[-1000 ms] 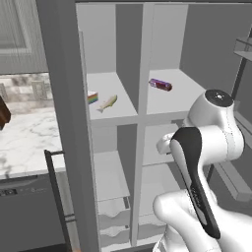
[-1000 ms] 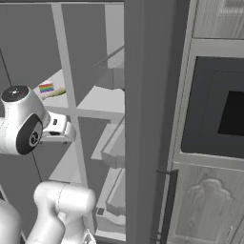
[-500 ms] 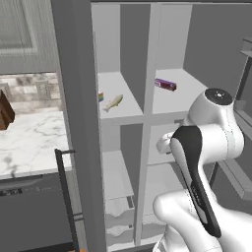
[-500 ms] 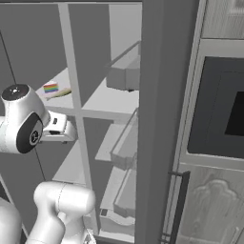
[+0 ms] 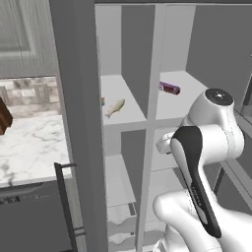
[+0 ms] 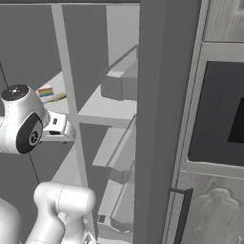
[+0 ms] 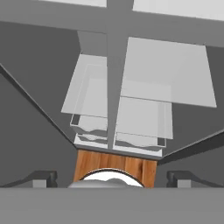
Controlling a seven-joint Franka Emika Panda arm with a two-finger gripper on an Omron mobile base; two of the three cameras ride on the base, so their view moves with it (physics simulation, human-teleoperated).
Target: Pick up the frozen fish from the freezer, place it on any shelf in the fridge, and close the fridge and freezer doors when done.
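Note:
The frozen fish point(image 5: 114, 107) lies on an upper freezer point(image 5: 118, 98) ledge, left of the centre divider, with a rainbow cake slice point(image 6: 45, 91) beside it. The fish point(image 6: 56, 97) shows as a tan sliver in the right base view. Across the divider, the fridge shelf point(image 5: 189, 96) carries a small purple can point(image 5: 169, 88). Both doors stand open: the freezer door point(image 5: 78, 123) at left, the fridge door point(image 6: 157, 119) at right. My gripper point(image 7: 111, 178) is open and empty, pointing down at the lower drawers point(image 7: 118, 127). My hand point(image 6: 56, 128) hovers in front of the divider, below the fish's level.
A marble counter point(image 5: 29, 147) lies left of the freezer door, whose bar handle point(image 5: 66, 206) is low down. A built-in oven point(image 6: 224, 109) and cabinet front sit right of the fridge door. Door bins point(image 6: 121, 86) jut from the fridge door's inner side.
The whole picture has shifted, so the base has moved: the appliance has slid rightward in the left base view. The arm keeps its pose and the gripper stays open.

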